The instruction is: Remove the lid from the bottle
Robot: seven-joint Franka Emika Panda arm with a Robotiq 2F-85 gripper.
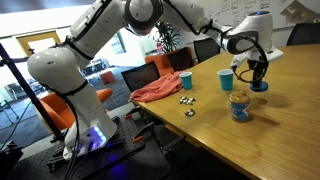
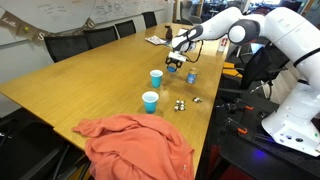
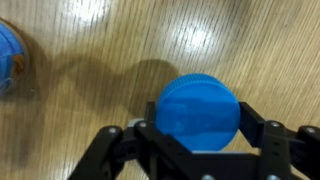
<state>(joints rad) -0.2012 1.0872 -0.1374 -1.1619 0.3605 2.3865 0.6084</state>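
My gripper (image 3: 197,135) is shut on the lid (image 3: 198,110), a flat round bright-blue cap held by its sides between the two black fingers, low over the wooden table. In both exterior views the gripper (image 1: 260,84) (image 2: 173,66) hangs beside the bottle. The bottle (image 1: 240,105) is a squat clear jar with a blue label band and tan contents, standing upright with its top open. It also shows in an exterior view (image 2: 191,76) and at the left edge of the wrist view (image 3: 8,55).
Two blue cups (image 1: 186,80) (image 1: 226,79) stand on the table, also seen in an exterior view (image 2: 156,77) (image 2: 150,100). An orange cloth (image 1: 160,88) (image 2: 135,140) lies at the table's edge. Small dark objects (image 1: 186,100) (image 2: 180,103) lie near it. Chairs line the table.
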